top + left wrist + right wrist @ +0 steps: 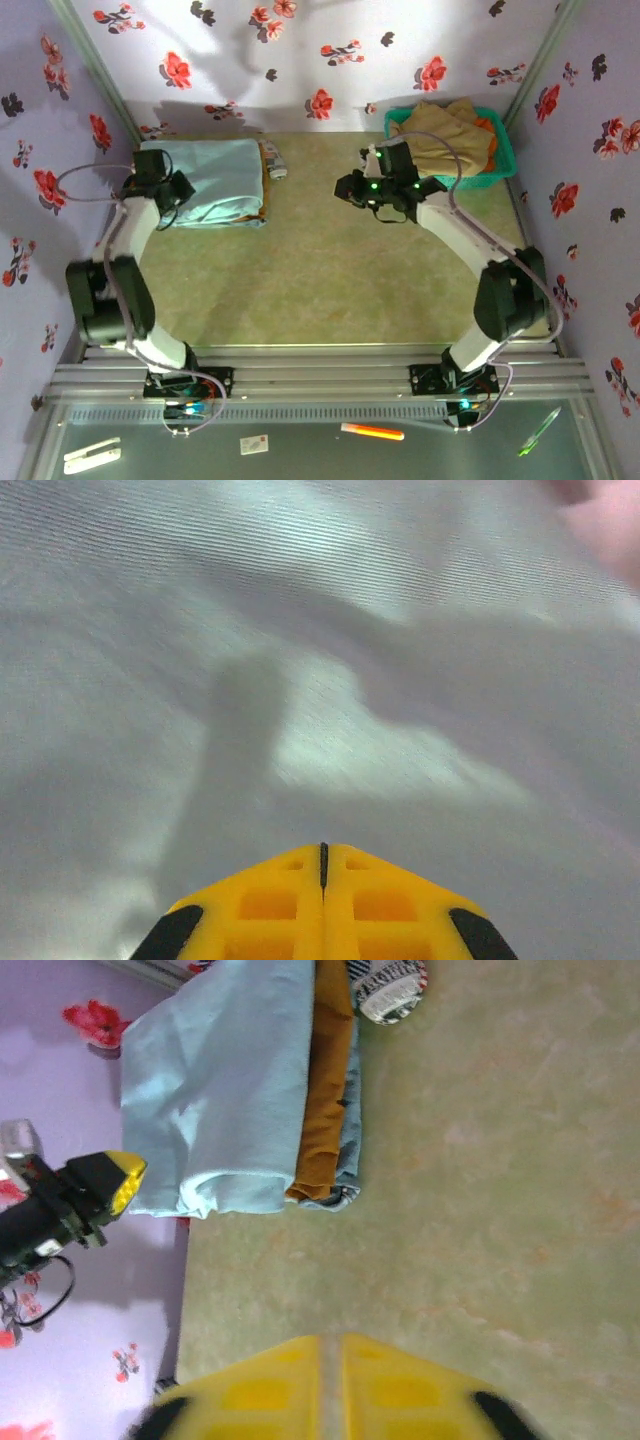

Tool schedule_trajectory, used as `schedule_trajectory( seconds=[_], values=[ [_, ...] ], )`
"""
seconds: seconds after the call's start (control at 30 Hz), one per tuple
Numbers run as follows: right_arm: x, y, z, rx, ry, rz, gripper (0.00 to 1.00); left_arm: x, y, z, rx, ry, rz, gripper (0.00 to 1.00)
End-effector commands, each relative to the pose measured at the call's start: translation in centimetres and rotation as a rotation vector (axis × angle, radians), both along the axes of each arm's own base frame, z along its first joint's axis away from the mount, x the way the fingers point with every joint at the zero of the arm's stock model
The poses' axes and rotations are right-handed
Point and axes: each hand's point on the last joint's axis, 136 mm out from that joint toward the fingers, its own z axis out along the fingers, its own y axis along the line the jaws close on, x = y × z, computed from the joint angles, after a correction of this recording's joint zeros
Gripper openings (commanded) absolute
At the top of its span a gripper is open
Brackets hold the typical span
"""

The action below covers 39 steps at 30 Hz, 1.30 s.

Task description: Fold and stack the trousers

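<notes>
The pale aqua-blue trousers (210, 178) lie folded on top of a stack at the back left of the table. In the right wrist view the trousers (225, 1070) rest on a mustard-brown garment (327, 1110). My left gripper (176, 198) hovers at the stack's near-left corner, its yellow tip (122, 1182) just beside the cloth. In the left wrist view the gripper (322, 854) is shut with nothing held, close above the aqua cloth (330, 730). My right gripper (347, 188) hangs over the middle of the table, and its jaws (331, 1348) are slightly open and empty.
A green basket (503, 160) at the back right holds tan garments (445, 128). A bluish garment (347, 1165) lies at the bottom of the stack, and a striped item (392, 985) sits beside it. Floral walls enclose three sides. Olive tabletop (330, 270) lies between the arms.
</notes>
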Motion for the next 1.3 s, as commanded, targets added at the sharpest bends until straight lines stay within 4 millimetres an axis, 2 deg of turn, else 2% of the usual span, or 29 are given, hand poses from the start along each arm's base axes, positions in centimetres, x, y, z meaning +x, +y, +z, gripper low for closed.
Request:
schedule_trajectory(
  seconds=[0.0,0.07,0.1,0.13,0.2,0.23,0.27,0.33,0.43,0.5,0.57,0.67,0.73,0.83,0.9,0.97,1.07,1.13,1.2,1.27],
  values=[
    [-0.8,-2.1,-1.0,-0.059,-0.013,-0.054,0.48,-2.1,-6.6,0.7,-0.005,-0.042,-0.116,0.00],
    [-1.3,-3.2,-1.7,-0.078,-0.007,-0.077,0.62,-3.0,-11.0,-0.8,-0.019,-0.033,-0.191,0.00],
    [-1.6,-3.8,-2.0,-0.085,-0.007,-0.091,0.67,-3.2,-12.9,-1.8,-0.014,-0.028,-0.208,0.04],
    [-1.9,-4.3,-2.2,-0.089,-0.008,-0.100,0.70,-3.2,-14.8,-2.7,0.004,-0.020,-0.236,0.08],
    [-2.4,-5.1,-2.8,-0.094,0.002,-0.116,0.72,-2.9,-17.0,-4.3,0.061,0.019,-0.257,0.16],
    [-2.8,-5.4,-3.0,-0.097,0.004,-0.118,0.72,-2.6,-18.3,-5.6,0.070,0.046,-0.280,0.16],
    [-3.0,-5.8,-3.2,-0.101,0.009,-0.123,0.73,-2.4,-19.2,-6.8,0.082,0.072,-0.297,0.14],
    [-3.5,-6.6,-3.6,-0.115,0.012,-0.129,0.73,-1.9,-20.0,-9.6,0.112,0.124,-0.295,0.01],
    [-4.0,-7.7,-3.8,-0.129,0.012,-0.142,0.73,-1.0,-18.5,-13.1,0.153,0.160,-0.227,0.00],
    [-4.2,-8.1,-3.8,-0.132,0.006,-0.143,0.73,-0.3,-16.7,-14.6,0.174,0.185,-0.184,0.00],
    [-4.4,-8.3,-4.0,-0.134,0.008,-0.136,0.73,0.4,-14.3,-15.2,0.168,0.206,-0.141,0.00],
    [-4.7,-8.2,-4.3,-0.130,0.009,-0.118,0.73,1.4,-11.1,-14.6,0.131,0.209,-0.101,0.00],
    [-4.6,-8.2,-4.6,-0.134,0.009,-0.118,0.73,2.0,-8.7,-15.0,0.121,0.255,-0.068,0.00],
    [-4.3,-7.9,-4.6,-0.119,0.008,-0.109,0.73,2.8,-6.1,-16.0,0.085,0.305,-0.041,0.00],
    [-4.0,-7.7,-4.6,-0.115,0.008,-0.108,0.73,3.4,-5.0,-16.8,0.030,0.326,-0.048,0.00],
    [-3.8,-7.6,-4.5,-0.108,0.006,-0.107,0.73,4.2,-4.5,-16.8,-0.028,0.330,-0.074,0.00],
    [-3.4,-7.4,-4.2,-0.099,0.003,-0.104,0.73,5.6,-3.9,-16.4,-0.027,0.335,-0.126,0.00],
    [-3.3,-7.2,-4.3,-0.093,0.004,-0.101,0.73,6.0,-5.1,-15.7,-0.046,0.313,-0.189,0.00],
    [-3.2,-7.2,-4.4,-0.093,0.006,-0.102,0.73,5.3,-6.4,-14.3,-0.034,0.274,-0.220,0.00],
    [-3.1,-7.2,-4.5,-0.092,0.009,-0.103,0.73,3.6,-7.3,-12.7,-0.006,0.220,-0.235,0.00]
  ],
)
